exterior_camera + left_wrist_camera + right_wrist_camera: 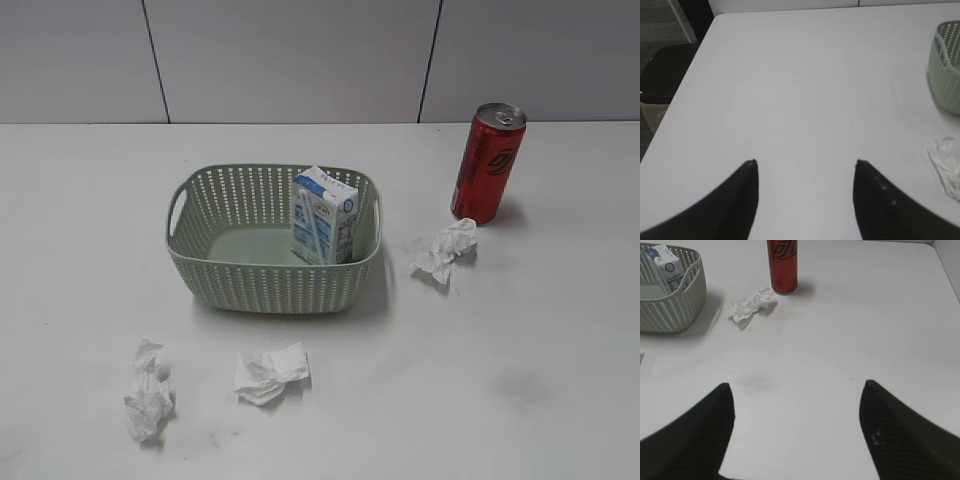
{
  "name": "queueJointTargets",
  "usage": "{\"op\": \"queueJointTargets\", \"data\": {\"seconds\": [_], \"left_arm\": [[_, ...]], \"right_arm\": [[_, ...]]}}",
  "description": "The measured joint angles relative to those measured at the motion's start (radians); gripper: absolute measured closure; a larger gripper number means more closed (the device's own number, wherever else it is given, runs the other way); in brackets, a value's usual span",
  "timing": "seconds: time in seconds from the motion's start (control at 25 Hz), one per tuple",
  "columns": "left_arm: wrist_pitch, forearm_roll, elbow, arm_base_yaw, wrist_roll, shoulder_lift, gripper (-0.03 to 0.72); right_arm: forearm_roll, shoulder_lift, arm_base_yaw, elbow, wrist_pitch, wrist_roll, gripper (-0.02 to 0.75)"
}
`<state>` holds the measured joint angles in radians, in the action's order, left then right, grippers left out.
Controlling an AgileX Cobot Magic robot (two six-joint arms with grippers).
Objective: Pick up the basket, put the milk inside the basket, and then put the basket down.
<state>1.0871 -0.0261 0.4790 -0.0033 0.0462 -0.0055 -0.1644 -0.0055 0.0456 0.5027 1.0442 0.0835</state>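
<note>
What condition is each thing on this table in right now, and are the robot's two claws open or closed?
basket: resting on the table, holding the milk.
milk: upright inside the basket, at its right end.
red can: upright on the table, right of the basket.
tissues: three crumpled wads lying on the table.
left gripper: open, holding nothing.
right gripper: open, holding nothing.

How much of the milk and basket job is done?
It looks finished. The milk stands upright inside the basket, and the basket sits on the table. Nothing is in hand: the left gripper and right gripper are both open over bare table. Nothing seems left to do.
</note>
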Motion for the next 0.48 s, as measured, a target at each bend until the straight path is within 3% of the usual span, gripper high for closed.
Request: {"op": "queueJointTargets", "data": {"seconds": [0.48], "left_arm": [[0.0,0.0,0.0,0.0,0.0,0.0,0.27]], "right_arm": [[-0.002,0.0,0.0,0.0,0.0,0.0,0.149]]}}
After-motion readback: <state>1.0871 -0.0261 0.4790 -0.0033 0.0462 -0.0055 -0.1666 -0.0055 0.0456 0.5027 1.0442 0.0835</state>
